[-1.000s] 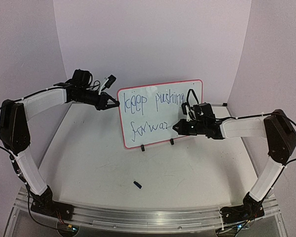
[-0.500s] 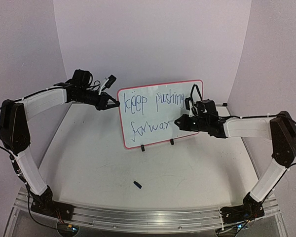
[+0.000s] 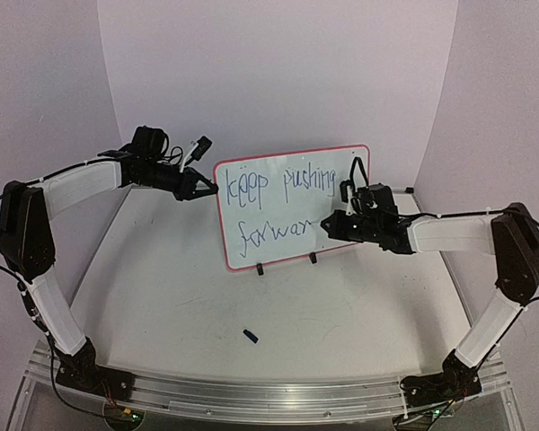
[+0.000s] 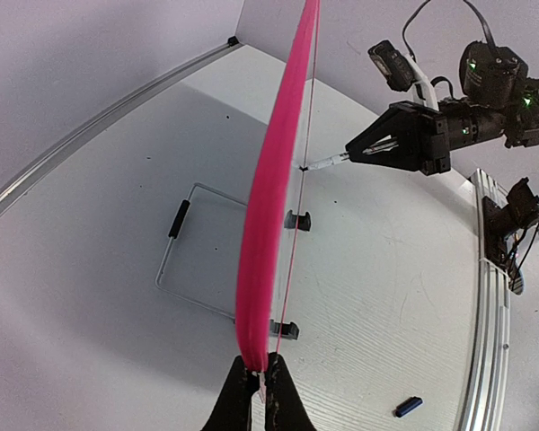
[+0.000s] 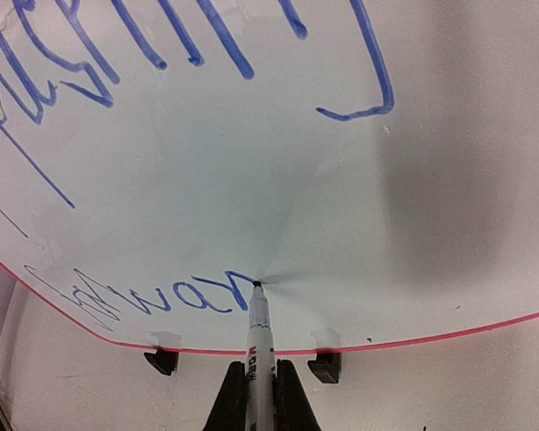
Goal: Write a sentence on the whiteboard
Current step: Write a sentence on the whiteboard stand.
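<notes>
The whiteboard stood upright on its two black feet toward the back middle of the bench, between the two arms. The sentence ran across it in thin blue strokes, "keep pushing" on top and "forwar" underneath as far as I could read it. The left end effector was closed tight on the board's left edge, and in its wrist view both fingers pinched the pink rim with no gap showing. The right end effector was at the board's right side, its jaws closed around a marker that pointed straight out from between them. The marker's tip touched the white surface at the end of the lower line, just beside the last blue stroke and a little above the bottom rim. A thin wire frame lay flat on the bench behind the board. A small dark blue cap lay by itself on the bench nearer the arm bases, well apart from the board.
</notes>
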